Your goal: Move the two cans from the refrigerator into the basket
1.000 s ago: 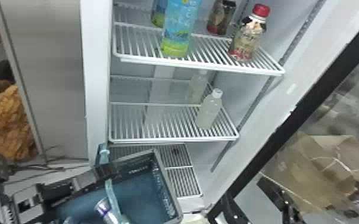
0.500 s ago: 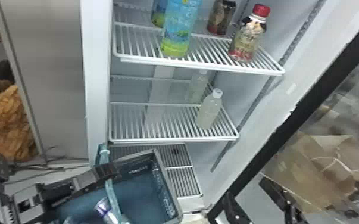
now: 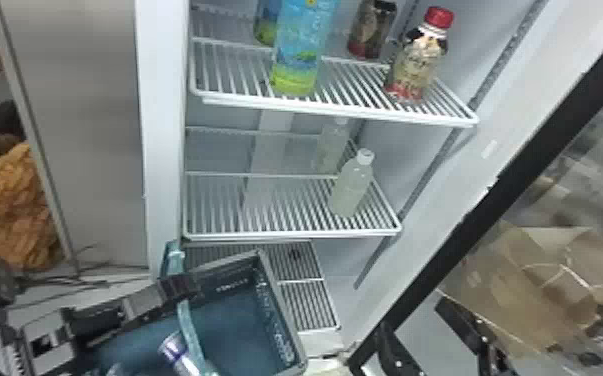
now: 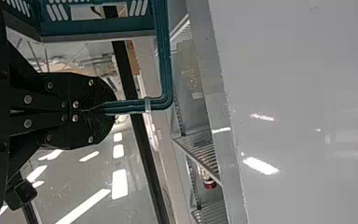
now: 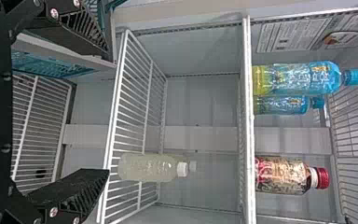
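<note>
Basket: nearest me, the teal basket (image 3: 277, 310) with a grey rim sits low in front of the fridge, tilted in my head view, its handle (image 3: 190, 332) crossing over the opening.
Basket contents: one can (image 3: 180, 352) inside, partly behind the handle; at the bottom edge of the view I make out another pale rounded top (image 3: 115, 370), too cut off for me to name.
Can finish: silvery white with purple-blue markings, leaning over.
Left gripper: my left gripper (image 3: 180, 287) is clenched on the basket's handle, the fingers brought together around it.
Right gripper: my right gripper (image 3: 415, 315) is spread wide with nothing between its fingers; in the right wrist view one finger overlaps the basket's edge, and I can't tell whether they touch.
Bottom rack: the wire rack (image 3: 310, 305) lies just behind the basket.
Middle shelf: a cloudy bottle (image 3: 350, 187) with a white cap stands upright, a fainter bottle shape (image 3: 332, 145) behind it.
Top shelf: a blue and yellow-green bottle (image 3: 300, 50) stands toward the front, with a similar bottle (image 3: 267, 22) behind; to the right are a red-capped bottle (image 3: 417, 60) and, farther back, a dark drink container (image 3: 371, 30).
</note>
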Controlling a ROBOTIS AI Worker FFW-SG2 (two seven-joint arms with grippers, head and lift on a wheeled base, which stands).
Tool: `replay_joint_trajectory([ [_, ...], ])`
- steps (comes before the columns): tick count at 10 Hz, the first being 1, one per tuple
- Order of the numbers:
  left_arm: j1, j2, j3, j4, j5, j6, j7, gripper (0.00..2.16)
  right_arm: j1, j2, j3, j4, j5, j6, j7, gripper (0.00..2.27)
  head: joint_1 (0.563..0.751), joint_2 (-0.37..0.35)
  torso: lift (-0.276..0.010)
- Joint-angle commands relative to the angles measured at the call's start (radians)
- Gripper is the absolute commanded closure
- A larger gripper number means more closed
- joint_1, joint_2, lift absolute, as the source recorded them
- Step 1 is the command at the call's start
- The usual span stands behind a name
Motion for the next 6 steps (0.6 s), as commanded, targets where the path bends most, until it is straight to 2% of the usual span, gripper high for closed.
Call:
replay_joint_trajectory([
  [1,0.000,0.000,0.000,0.000,-0.001,0.000,0.000,1.21,-0.002,0.001,0.000,-0.001,0.002,0.003,0.001,0.15,0.695,-0.350,-0.219],
  [6,-0.002,0.000,0.000,0.002,-0.001,0.000,0.000,1.21,-0.002,0.001,0.000,-0.016,0.006,0.023,0.001,0.15,0.695,-0.350,-0.219],
])
